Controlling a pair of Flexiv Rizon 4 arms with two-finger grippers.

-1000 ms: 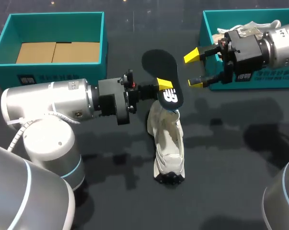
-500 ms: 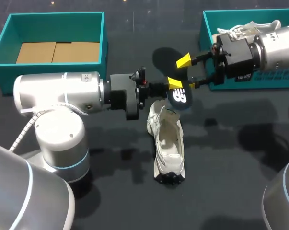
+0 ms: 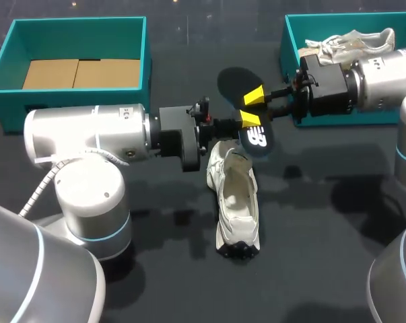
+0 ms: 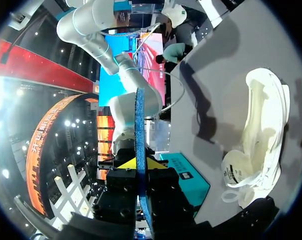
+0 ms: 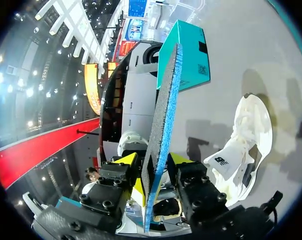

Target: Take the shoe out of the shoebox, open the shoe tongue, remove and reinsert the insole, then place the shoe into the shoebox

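A dark insole (image 3: 255, 138) with a white logo hangs above the table, and my left gripper (image 3: 246, 121) is shut on its lower part. In the left wrist view the insole (image 4: 139, 130) stands edge-on between the left gripper (image 4: 139, 165) tips. My right gripper (image 3: 254, 108) straddles the same insole from the other side. In the right wrist view the insole (image 5: 163, 115) runs between the right gripper (image 5: 152, 162) fingers, with narrow gaps still showing, so it is open. The white shoe (image 3: 235, 202) lies on the table below, also seen as the shoe (image 4: 263, 130) and shoe (image 5: 241, 145).
A teal shoebox (image 3: 287, 40) at the back right holds a second white shoe (image 3: 351, 40). Another teal box (image 3: 75, 23) at the back left has brown cardboard (image 3: 81, 73) inside. Both arms meet over the middle of the dark table.
My left arm carried the insole to the right. My right gripper moved left over the insole and its fingers drew in from wide open to close around it.
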